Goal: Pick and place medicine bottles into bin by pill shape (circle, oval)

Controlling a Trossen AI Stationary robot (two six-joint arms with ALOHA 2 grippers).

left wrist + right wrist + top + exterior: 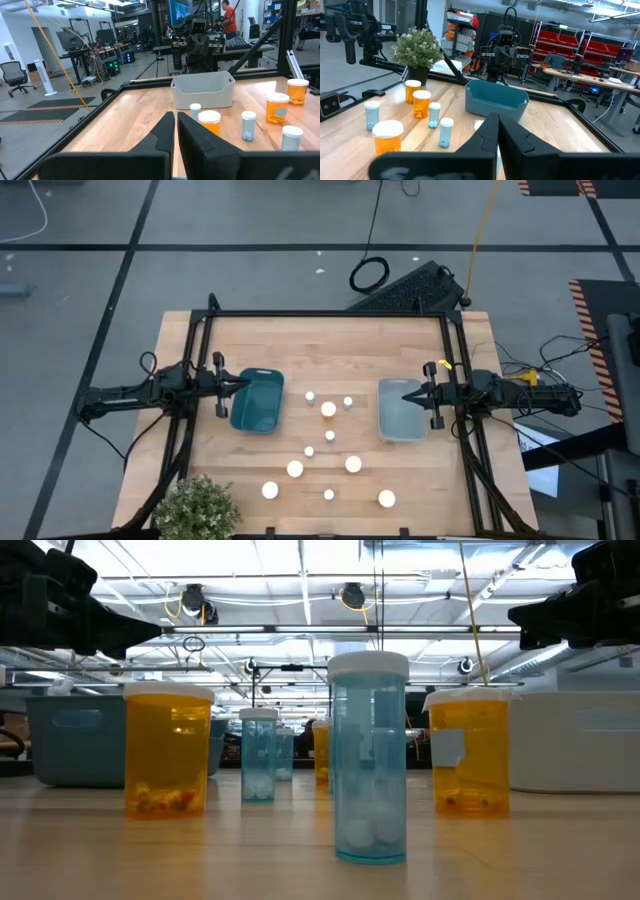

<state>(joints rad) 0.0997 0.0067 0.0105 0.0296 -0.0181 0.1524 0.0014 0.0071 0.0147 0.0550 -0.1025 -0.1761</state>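
Your left gripper hangs over the teal bin, its fingers closed to a thin slit and holding nothing. Just ahead of those fingertips stand the medicine bottles: an amber one nearest, a small clear one beside it, then a clear bottle of white pills and more amber ones off to the side. Beyond them sits the grey bin, and past that you see the other arm facing you.

Your right gripper hovers over the grey bin, fingers likewise pressed nearly together and empty. In front of its tips the same bottles are scattered on the wooden table; farther on lies the teal bin, and to one side of it a potted plant at the table's corner.

None of the bottles sits in either bin; all stand upright between the two grippers.
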